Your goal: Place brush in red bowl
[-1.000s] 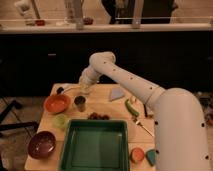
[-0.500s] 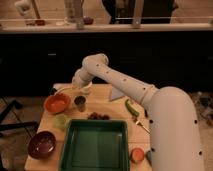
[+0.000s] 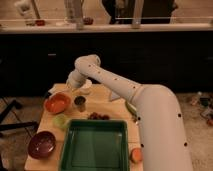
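1. Where the view is nearest, a green tray point(image 3: 66, 146) is seen on the worktop point(image 3: 103, 103), flanked by a maroon bowl point(image 3: 41, 144) on the left and a small orange item point(image 3: 135, 155) on the right.
2. Just beyond the tray, a light-green cup point(image 3: 61, 120) and a dark cluster point(image 3: 98, 116) are set, with a dark cup point(image 3: 80, 103) behind them.
3. The red bowl point(image 3: 56, 103) is placed left of the dark cup, just beside it.
4. The end effector point(image 3: 73, 86) is held over the bowl's far rim; it is together.
5. The brush point(image 3: 53, 91) is possibly the pale sliver just left of the end effector, beyond the bowl.
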`<state>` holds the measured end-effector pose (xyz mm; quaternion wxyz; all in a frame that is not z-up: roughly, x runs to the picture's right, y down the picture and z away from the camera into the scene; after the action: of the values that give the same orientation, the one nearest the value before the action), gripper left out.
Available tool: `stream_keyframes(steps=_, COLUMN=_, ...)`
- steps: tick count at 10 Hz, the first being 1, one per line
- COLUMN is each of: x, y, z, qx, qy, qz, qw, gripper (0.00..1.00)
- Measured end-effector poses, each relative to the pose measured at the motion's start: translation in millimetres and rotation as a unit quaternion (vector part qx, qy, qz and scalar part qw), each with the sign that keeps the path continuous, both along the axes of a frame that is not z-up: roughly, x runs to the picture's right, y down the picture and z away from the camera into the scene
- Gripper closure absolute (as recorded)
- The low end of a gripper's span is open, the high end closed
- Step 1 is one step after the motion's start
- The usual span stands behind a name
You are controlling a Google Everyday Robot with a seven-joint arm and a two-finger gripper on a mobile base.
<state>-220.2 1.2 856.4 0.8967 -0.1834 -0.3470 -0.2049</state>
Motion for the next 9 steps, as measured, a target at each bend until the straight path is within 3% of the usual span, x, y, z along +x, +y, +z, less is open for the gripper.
stream_keyframes(steps=9, x=-40.1, y=42.2, z=23.5, qx=-0.049, qy=0.017, qz=-0.059, qw=0.9969, gripper=1.0)
